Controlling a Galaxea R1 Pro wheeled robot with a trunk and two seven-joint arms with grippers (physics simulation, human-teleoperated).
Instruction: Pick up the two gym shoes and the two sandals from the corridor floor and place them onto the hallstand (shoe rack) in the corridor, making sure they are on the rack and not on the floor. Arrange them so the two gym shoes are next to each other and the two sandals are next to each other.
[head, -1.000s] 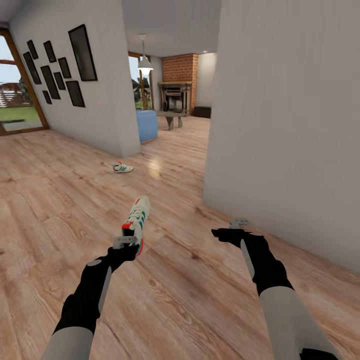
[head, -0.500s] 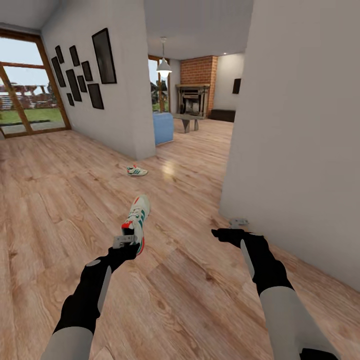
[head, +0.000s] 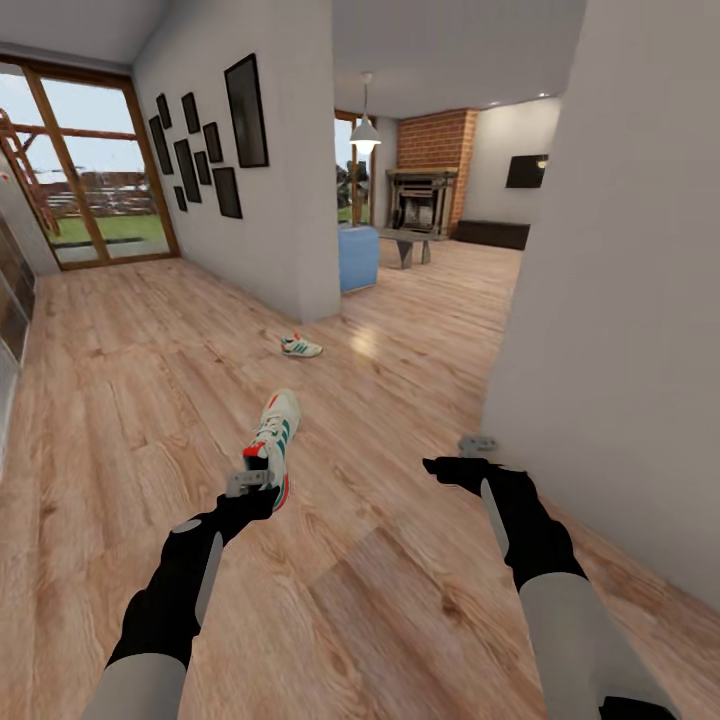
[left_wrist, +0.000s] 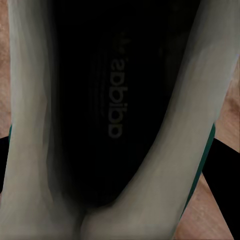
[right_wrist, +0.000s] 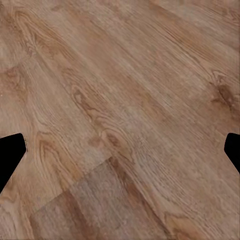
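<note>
Gym shoes: 2 — one (head: 275, 438) at the left pincer (head: 250, 484), one (head: 301, 347) on the floor further off. Pincers: 2, left and right (head: 477, 444). Wall frames (head: 247, 110): 9. Pendant lamp (head: 365, 131): 1.

Even, bright daylight fills the head view, coming from the tall window (head: 95, 170) far ahead and to the left of the left gripper (head: 250, 485). A lit pendant lamp (head: 366, 130) hangs farther on, and a pale glare patch lies on the corridor floor (head: 365, 345) well beyond that pincer. Shadows are faint. Wall lines lean outward at the edges. The left wrist view is dim and soft, with the gym shoe (left_wrist: 115, 120) lying dark right in front of the pincer; the right wrist view is slightly blurred.
</note>
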